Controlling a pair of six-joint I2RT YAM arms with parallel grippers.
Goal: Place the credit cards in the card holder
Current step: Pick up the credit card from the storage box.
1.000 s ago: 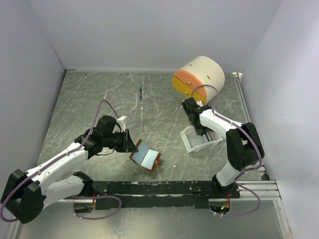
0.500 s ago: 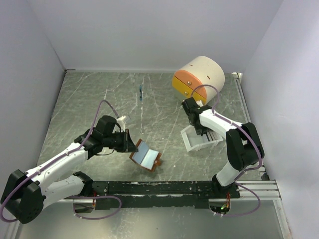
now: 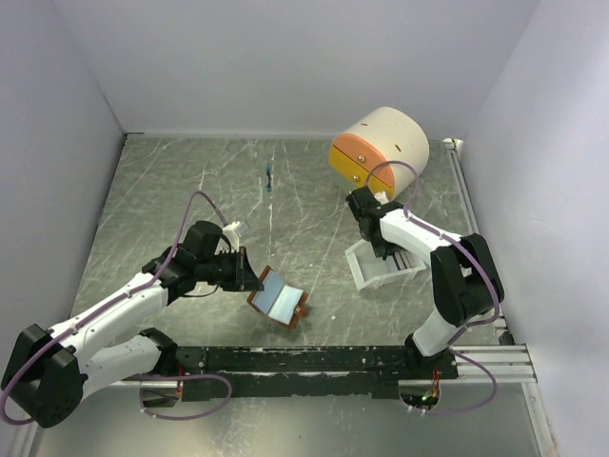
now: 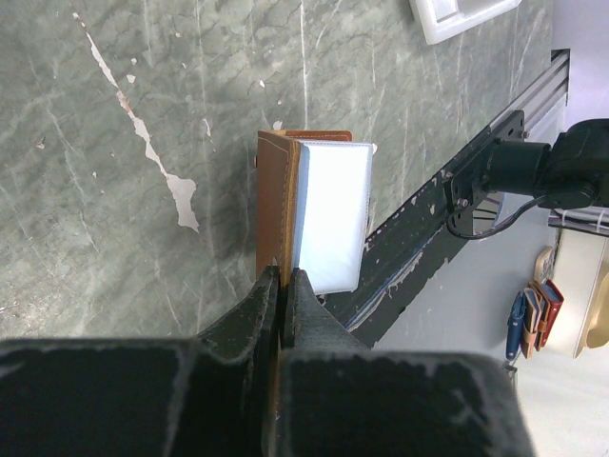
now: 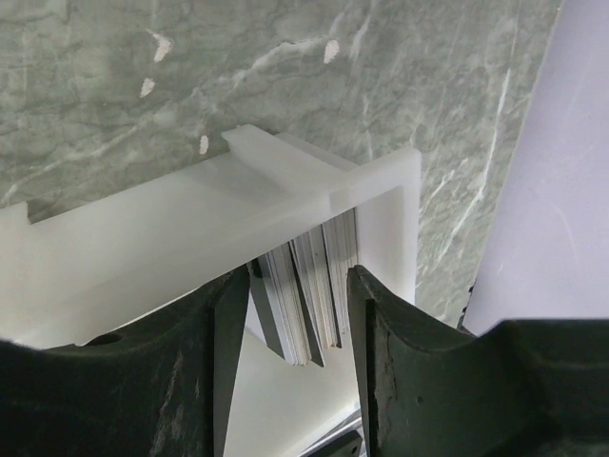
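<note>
The card holder (image 3: 278, 297) is a brown leather wallet lying open near the front edge, pale blue-grey pockets up. My left gripper (image 3: 249, 276) is shut on its raised left flap. In the left wrist view both fingers (image 4: 257, 305) pinch the brown flap (image 4: 278, 200) next to the pale pocket (image 4: 331, 214). Several credit cards (image 5: 309, 286) stand on edge in a white tray (image 5: 190, 228). My right gripper (image 5: 300, 281) is open and straddles the stack, with gaps on both sides. From above, the right gripper (image 3: 379, 249) reaches down into the tray (image 3: 366, 278).
A cream-and-orange rounded drawer box (image 3: 381, 148) stands at the back right, close behind the right arm. A small blue object (image 3: 270, 177) lies far back in the middle. A black rail (image 3: 333, 360) runs along the near edge. Grey walls enclose the table.
</note>
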